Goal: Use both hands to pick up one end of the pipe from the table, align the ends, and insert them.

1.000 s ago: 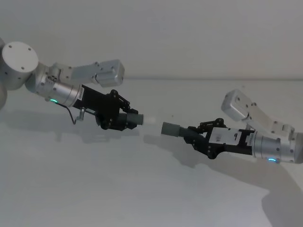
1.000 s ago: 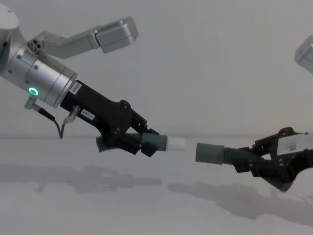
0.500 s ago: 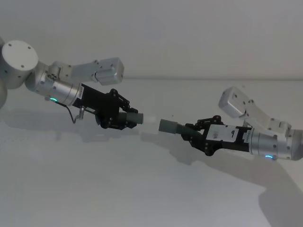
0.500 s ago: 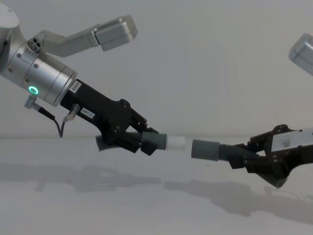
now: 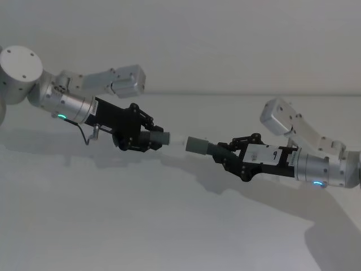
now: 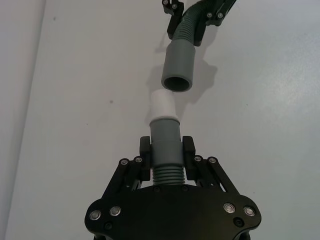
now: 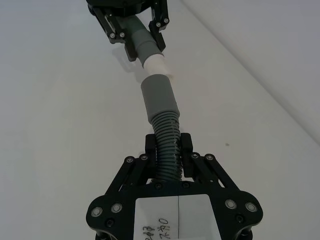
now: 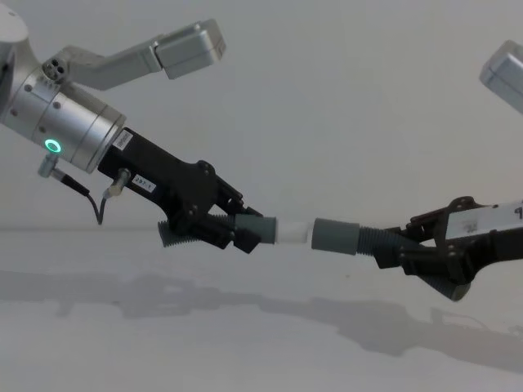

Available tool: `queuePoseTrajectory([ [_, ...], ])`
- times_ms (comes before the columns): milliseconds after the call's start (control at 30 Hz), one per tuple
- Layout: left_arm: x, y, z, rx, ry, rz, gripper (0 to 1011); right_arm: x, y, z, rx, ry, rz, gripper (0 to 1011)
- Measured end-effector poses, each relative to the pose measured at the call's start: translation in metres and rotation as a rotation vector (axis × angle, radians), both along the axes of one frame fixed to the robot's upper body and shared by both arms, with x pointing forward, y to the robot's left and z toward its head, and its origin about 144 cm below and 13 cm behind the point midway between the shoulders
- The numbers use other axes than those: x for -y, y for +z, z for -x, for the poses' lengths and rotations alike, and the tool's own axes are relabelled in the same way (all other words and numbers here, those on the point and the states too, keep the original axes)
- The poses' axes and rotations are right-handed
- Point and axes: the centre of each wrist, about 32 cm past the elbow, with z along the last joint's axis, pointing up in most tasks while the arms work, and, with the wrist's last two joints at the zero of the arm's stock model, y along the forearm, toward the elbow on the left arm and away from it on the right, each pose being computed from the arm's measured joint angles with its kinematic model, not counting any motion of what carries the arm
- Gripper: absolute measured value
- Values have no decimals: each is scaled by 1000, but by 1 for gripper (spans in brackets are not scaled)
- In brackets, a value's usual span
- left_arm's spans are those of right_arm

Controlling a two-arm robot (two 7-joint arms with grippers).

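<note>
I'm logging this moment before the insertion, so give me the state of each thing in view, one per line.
left gripper: shut on plug piece, held above the table.
right gripper: shut on socket piece, held above the table.
plug piece: gripped at its smooth grey cuff, white tip bare, not yet inserted.
socket piece: gripped at its ribbed part, cuff mouth open, facing the tip, small gap between.
table: carries neither piece.

We see soft, even, rather dim light from above. It lays blurred grey shadows of both arms on the white table (image 5: 169,237). The whitish plug tip (image 6: 162,106) nearly washes out. The wrist views stay sharp, without glare.
</note>
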Motion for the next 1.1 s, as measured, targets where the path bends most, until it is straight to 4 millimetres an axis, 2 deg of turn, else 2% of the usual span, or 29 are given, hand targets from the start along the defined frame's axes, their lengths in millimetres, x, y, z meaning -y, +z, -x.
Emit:
queuePoseTrajectory([
  [1100,-2,9,5,2,8,42,365,-4,2,-7,-11,-11,-42,274],
])
